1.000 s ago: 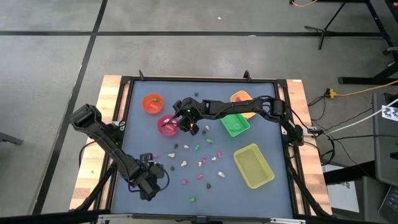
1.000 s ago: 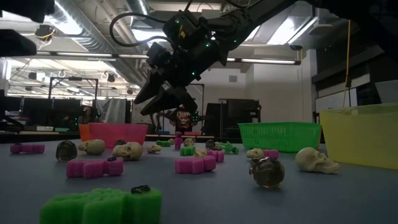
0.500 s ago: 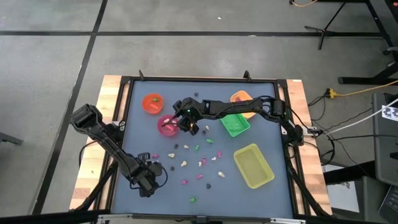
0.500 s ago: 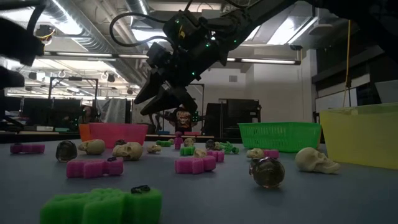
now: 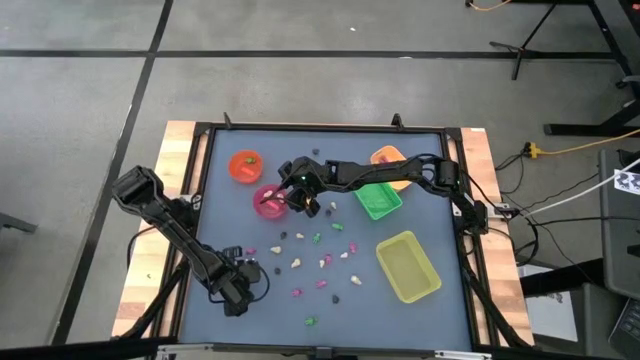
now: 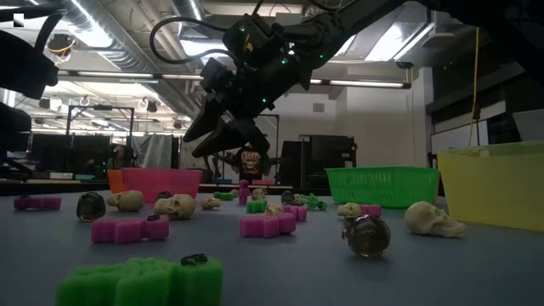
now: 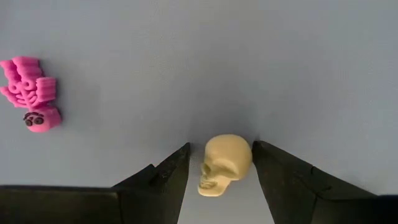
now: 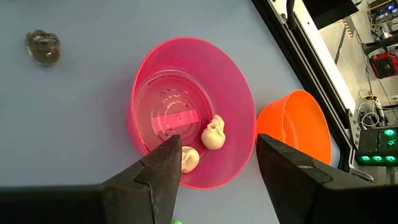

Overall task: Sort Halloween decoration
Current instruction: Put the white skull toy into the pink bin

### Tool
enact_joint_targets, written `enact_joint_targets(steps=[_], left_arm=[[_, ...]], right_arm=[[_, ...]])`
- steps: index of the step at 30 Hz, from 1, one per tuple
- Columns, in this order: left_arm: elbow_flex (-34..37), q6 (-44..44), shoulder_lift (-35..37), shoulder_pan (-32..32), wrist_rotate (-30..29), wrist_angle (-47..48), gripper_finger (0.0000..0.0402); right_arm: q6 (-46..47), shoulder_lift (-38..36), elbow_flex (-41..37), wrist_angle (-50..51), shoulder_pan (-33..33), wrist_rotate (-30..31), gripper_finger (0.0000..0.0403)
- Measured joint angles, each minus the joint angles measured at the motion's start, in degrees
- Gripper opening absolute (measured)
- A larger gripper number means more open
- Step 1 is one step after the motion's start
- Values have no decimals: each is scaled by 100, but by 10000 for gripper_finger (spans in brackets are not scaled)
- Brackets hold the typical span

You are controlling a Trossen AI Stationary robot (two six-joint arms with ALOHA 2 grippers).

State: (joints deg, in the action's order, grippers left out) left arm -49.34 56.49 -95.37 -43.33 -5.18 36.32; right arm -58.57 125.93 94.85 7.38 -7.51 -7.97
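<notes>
Straddling the cream skull (image 7: 225,164), the left gripper (image 7: 221,171) has fingers apart either side; right gripper (image 8: 217,165) gapes empty above the pink cup (image 8: 239,106).

I see my left hand (image 7: 221,171) straddling a skull (image 7: 225,163) on the tabletop (image 7: 249,74); my right hand (image 8: 217,165) hangs over a bowl (image 8: 239,106) holding seemingly two skulls (image 8: 213,134).

A workshop-like lab: exposed ceiling ducts (image 6: 127,38), strip lights (image 6: 365,83), concrete floor (image 5: 300,80).
</notes>
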Motion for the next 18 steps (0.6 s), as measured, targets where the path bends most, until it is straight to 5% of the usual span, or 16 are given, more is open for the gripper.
enact_joint_targets(steps=[18], left_arm=[[4,-2,-20,0,13,-13,114]], right_arm=[[0,0,2,-2,0,0,207]])
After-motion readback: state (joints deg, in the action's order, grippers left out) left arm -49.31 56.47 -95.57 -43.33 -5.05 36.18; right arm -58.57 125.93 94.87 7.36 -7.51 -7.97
